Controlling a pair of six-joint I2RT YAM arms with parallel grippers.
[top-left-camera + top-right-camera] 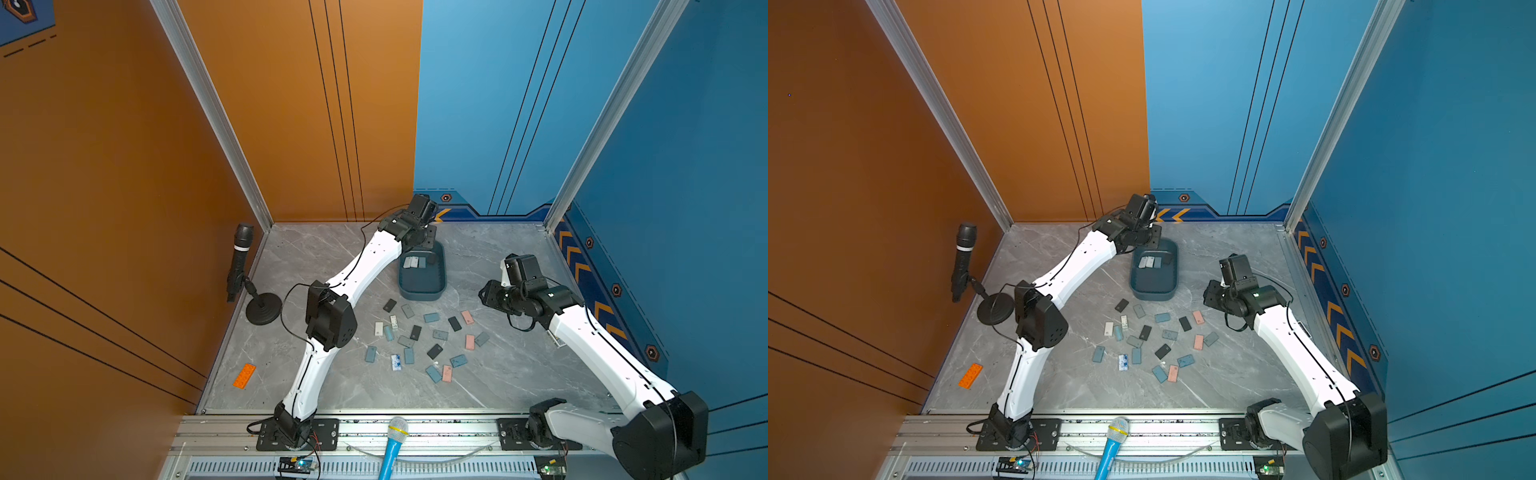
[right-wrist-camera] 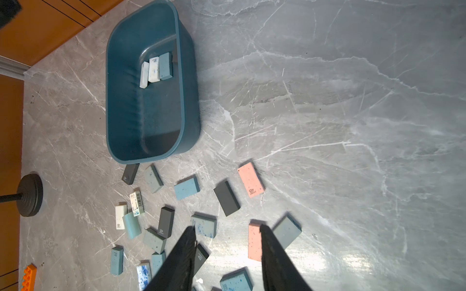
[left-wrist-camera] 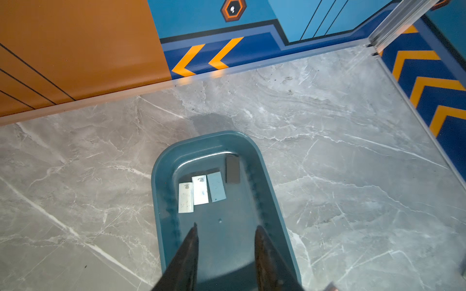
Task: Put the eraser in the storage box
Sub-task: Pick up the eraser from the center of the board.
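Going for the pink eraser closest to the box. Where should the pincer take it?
Across its two long sides, at mid-length, from straight above. The pink eraser lies flat on the table with bare marble along both long edges. The dark eraser beside it stands apart, so there should be room.

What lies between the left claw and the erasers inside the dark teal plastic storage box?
Only bare floor of the teal storage box, between left claw and erasers, as the left wrist view shows.
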